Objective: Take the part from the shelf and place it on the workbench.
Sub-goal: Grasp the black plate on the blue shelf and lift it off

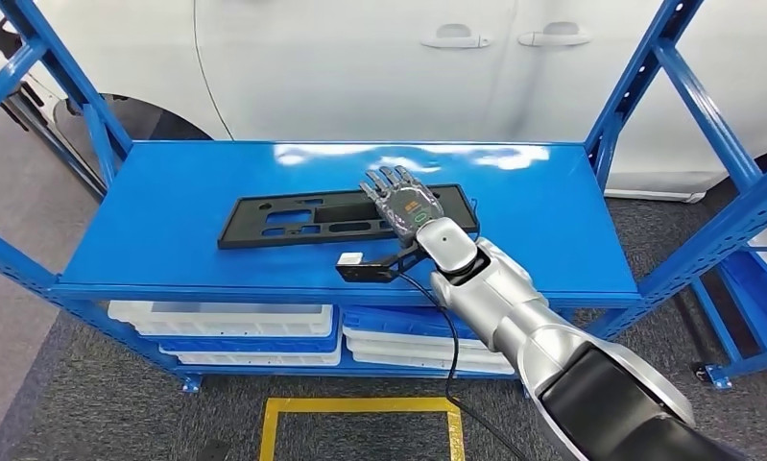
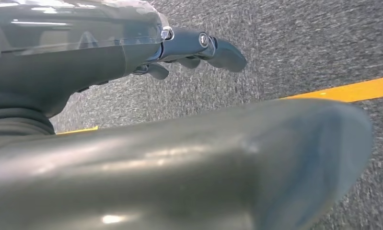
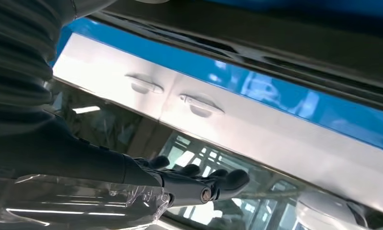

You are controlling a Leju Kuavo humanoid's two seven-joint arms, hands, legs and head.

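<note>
1. The part, a long flat black plastic panel with several cut-out slots, lies flat on the top board of the blue shelf, roughly in the middle, its long side running across the shelf.
2. The right hand reaches in over the right end of the part with its fingers stretched out and slightly apart, palm down; it sits over or on the panel, and I cannot tell whether it touches. It grips nothing.
3. In the right wrist view the same right hand shows dark fingers extended side by side, with nothing between them.
4. On the back of the right hand, under a clear cover, there is a small orange and green marking; its writing is too small to read.
5. The left hand hangs over the grey carpeted floor, its fingers loosely bent and holding nothing; a yellow floor line runs past it.
6. A small black bracket with a white tag juts from the right wrist, over the front edge of the shelf; no text is legible on it.
7. White and blue trays are stacked on the lower level of the shelf.
8. Behind the shelf stands a white car with two door handles visible; no badge or lettering can be seen.
9. A yellow taped rectangle marks the floor in front of the shelf.
</note>
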